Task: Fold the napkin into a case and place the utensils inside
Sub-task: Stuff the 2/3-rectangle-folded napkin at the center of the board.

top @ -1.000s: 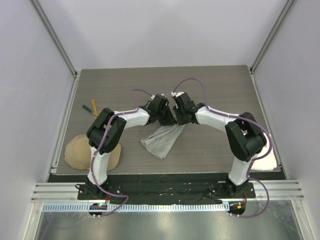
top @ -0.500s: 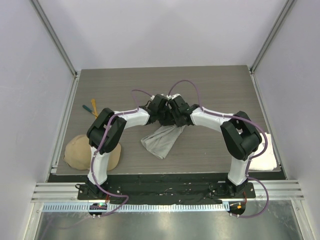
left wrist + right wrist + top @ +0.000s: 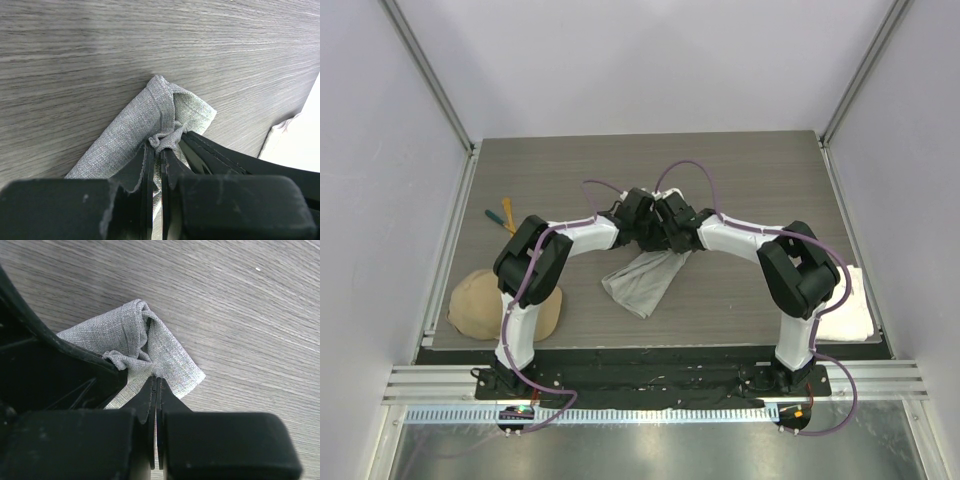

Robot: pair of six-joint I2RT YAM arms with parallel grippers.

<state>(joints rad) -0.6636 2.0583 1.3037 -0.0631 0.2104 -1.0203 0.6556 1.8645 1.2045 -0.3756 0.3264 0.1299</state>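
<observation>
Two tools meet over napkin (image 3: pixel 642 280), bunched mid-table (image 3: pixel 750 170). Left tool (image 3: pixel 159 150) clamps gathered wad; right tool (image 3: pixel 156 382) closed, apparently pinching thin edge just beside it. Best next: draw grips apart evenly, low, so cloth spreads flat before folding; no jerking. Wood-grain surface looks smooth, cloth should slide. Utensils (image 3: pixel 501 214) far left, tan cap (image 3: pixel 480 305) near left, white towel (image 3: pixel 850 318) near right, all well apart from napkin.
</observation>
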